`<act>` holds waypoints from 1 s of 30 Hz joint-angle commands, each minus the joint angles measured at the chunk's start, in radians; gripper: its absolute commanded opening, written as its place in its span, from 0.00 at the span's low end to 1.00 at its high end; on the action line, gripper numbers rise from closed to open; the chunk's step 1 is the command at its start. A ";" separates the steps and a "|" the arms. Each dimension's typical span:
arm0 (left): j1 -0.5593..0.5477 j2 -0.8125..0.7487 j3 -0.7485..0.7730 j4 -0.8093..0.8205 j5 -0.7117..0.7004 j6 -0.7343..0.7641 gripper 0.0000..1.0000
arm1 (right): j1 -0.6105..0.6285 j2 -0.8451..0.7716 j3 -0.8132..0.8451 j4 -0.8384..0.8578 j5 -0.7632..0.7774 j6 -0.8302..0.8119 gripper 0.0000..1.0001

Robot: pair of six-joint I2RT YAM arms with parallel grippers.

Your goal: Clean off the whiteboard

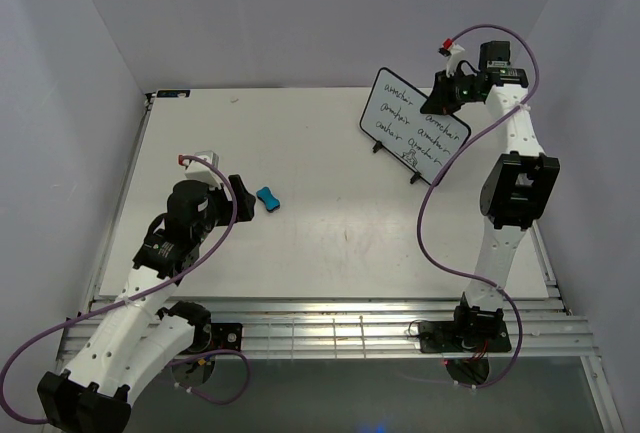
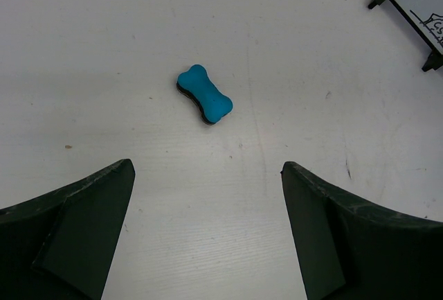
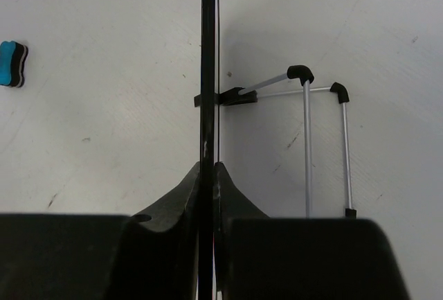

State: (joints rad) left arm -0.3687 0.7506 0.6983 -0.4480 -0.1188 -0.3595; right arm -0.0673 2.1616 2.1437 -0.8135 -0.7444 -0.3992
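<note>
**A:** Largest entry?
**B:** Table [image 1: 340, 253]. White top, fills the middle of the overhead view.

**A:** Next?
**B:** Right arm [image 1: 515, 183]. White with black joints, runs up the right side of the frame to the upper right. Its right gripper [image 3: 208, 170] is clamped on the top edge of the whiteboard [image 1: 410, 123], one finger against each face of the thin black frame.

**A:** And the other arm?
**B:** Left arm [image 1: 150, 283]. Lower left of the overhead view, reaching toward the centre. Its left gripper [image 2: 208, 168] has the jaws spread wide and holds nothing.

**A:** The whiteboard itself?
**B:** Upper right of the overhead view. It stands upright at a slant, with rows of black handwriting across its face. In the right wrist view it shows edge-on as a dark vertical line through the middle.

**A:** What holds it up?
**B:** Wire stand [image 3: 308, 140]. Silver rods with black caps behind the board, and black feet under its lower edge.

**A:** Smallest?
**B:** Eraser [image 2: 204, 94]. Blue, bone-shaped, with a dark underside. It lies flat on the table left of centre, near the open left fingers but not touching them, and well apart from the board.
</note>
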 commanded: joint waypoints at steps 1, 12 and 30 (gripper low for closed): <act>-0.004 -0.020 0.012 0.000 0.007 0.002 0.98 | 0.003 -0.103 0.006 0.043 -0.020 0.025 0.08; -0.004 -0.030 0.013 -0.003 -0.016 -0.006 0.98 | 0.009 -0.227 -0.060 0.161 0.092 0.112 0.08; -0.003 -0.039 0.026 -0.069 -0.171 -0.147 0.98 | 0.258 -0.766 -0.654 0.462 0.429 0.511 0.08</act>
State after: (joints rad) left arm -0.3687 0.7280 0.6991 -0.4973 -0.2619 -0.4641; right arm 0.0784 1.5463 1.6062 -0.5049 -0.5041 -0.0486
